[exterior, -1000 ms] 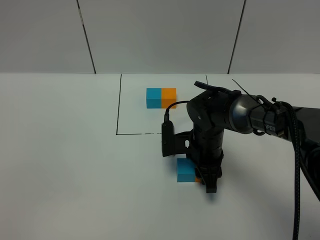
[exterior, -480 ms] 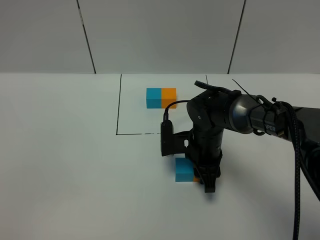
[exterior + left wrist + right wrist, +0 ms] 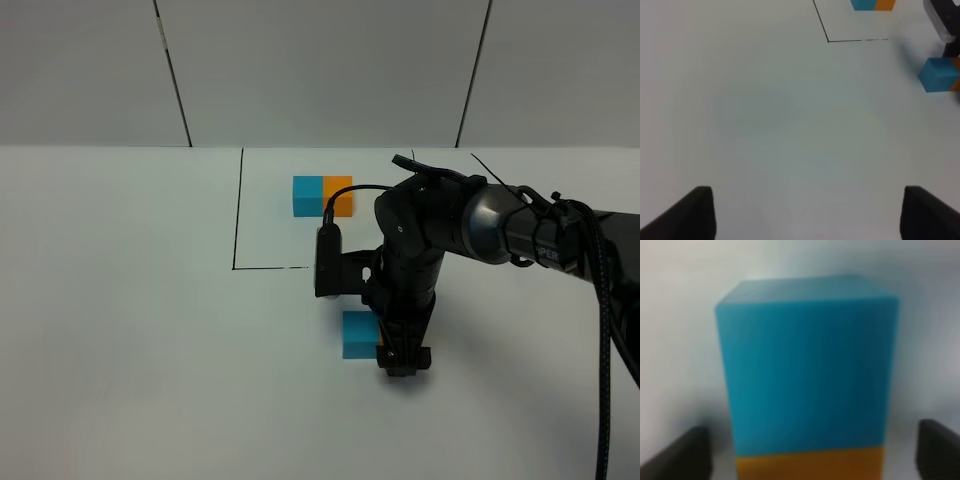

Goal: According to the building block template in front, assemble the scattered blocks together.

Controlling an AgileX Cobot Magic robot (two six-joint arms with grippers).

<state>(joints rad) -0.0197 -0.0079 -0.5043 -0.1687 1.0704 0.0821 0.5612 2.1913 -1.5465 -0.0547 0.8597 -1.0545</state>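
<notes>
Blue block (image 3: 807, 365) and orange block (image 3: 810, 464), touching, sit between the right fingers (image 3: 685, 450), spread apart.

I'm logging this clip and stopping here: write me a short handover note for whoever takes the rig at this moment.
Right gripper: open, jaws apart on either side of the orange cube, holding nothing.
Left gripper: open, empty, over bare table away from the blocks.
Blue cube and orange cube sit side by side in front of the marked square, blue on the left, faces touching.
Blue-orange template sits inside the marked square, same colour order.
Done: the pair looks assembled.
Left: back the right arm away and check that the joint holds.
</notes>
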